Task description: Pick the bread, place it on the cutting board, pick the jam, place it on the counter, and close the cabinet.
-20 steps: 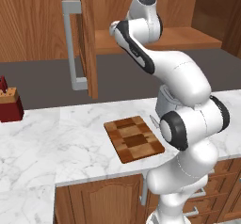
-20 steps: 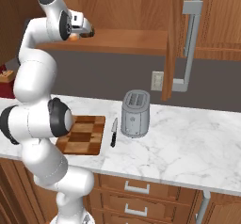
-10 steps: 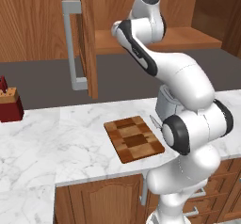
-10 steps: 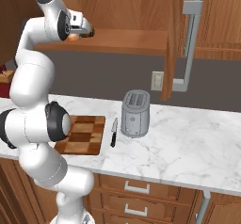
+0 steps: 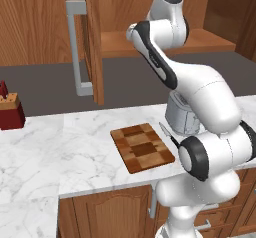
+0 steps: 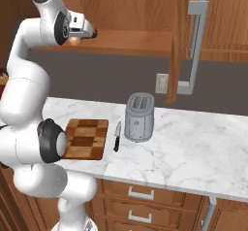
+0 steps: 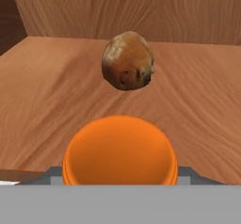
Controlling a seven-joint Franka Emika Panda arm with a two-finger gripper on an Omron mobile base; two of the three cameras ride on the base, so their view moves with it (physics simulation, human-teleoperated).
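Hand view: jam (image 7: pixel 120 151) close in front, bread (image 7: pixel 128 61) behind jam on cabinet (image 6: pixel 131 40) shelf | hand (image 6: pixel 90 32) at shelf level by jam, opening not discernible | cutting board (image 5: pixel 142 147) bare on desk (image 5: pixel 65 152) below cabinet

White arm raised high from the base, elbow bent and forearm sloping steeply up to upper-shelf height, wrist turned forward with the claw (image 6: pixel 92 32) pointing horizontally away from the body, its tips too small and dark to tell whether spread or closed.
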